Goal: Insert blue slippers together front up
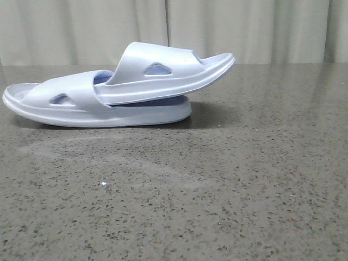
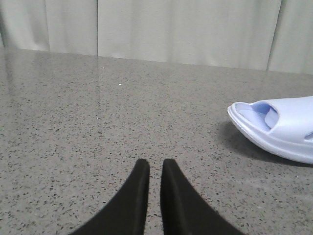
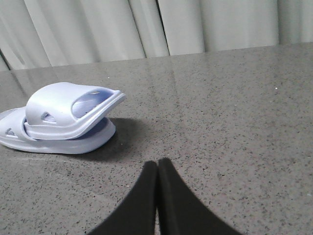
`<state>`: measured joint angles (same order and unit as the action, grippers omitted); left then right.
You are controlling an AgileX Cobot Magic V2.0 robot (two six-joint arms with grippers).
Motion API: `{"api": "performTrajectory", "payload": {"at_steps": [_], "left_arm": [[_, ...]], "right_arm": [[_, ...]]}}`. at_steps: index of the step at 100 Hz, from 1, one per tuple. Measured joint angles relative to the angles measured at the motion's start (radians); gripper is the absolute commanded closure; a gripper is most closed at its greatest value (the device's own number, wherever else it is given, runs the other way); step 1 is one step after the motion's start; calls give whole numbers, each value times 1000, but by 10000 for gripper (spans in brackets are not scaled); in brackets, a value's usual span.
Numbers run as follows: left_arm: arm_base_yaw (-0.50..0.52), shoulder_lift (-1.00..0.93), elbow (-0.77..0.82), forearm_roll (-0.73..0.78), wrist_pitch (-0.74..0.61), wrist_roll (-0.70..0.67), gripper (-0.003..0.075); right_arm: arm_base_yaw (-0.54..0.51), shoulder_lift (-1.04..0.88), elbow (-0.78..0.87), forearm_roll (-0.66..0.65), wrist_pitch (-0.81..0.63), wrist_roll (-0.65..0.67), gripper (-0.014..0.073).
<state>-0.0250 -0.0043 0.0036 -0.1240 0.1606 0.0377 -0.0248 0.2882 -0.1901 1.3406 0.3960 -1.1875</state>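
Note:
The two blue slippers lie nested on the table in the front view. The lower slipper (image 1: 76,103) lies flat. The upper slipper (image 1: 163,70) is pushed under the lower one's strap, and its free end is tilted up to the right. The pair also shows in the right wrist view (image 3: 63,110). One end of a slipper (image 2: 279,127) shows in the left wrist view. My left gripper (image 2: 155,164) is empty, its fingers almost together with a thin gap, well to the side of the slipper. My right gripper (image 3: 157,164) is shut and empty, apart from the pair.
The speckled grey table (image 1: 217,190) runs back to a pale curtain (image 1: 244,27). Neither arm shows in the front view.

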Motion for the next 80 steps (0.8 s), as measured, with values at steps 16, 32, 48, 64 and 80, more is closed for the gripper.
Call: {"api": "performTrajectory", "payload": {"at_steps": [16, 32, 48, 64, 80], "left_arm": [[0, 0, 0, -1, 0, 0, 705], [0, 0, 0, -1, 0, 0, 705], [0, 0, 0, -1, 0, 0, 705], [0, 0, 0, -1, 0, 0, 705], [0, 0, 0, -1, 0, 0, 705]], "right_arm": [[0, 0, 0, 0, 0, 0, 673], [0, 0, 0, 0, 0, 0, 673], [0, 0, 0, 0, 0, 0, 673], [0, 0, 0, 0, 0, 0, 673], [0, 0, 0, -86, -45, 66, 673]]}}
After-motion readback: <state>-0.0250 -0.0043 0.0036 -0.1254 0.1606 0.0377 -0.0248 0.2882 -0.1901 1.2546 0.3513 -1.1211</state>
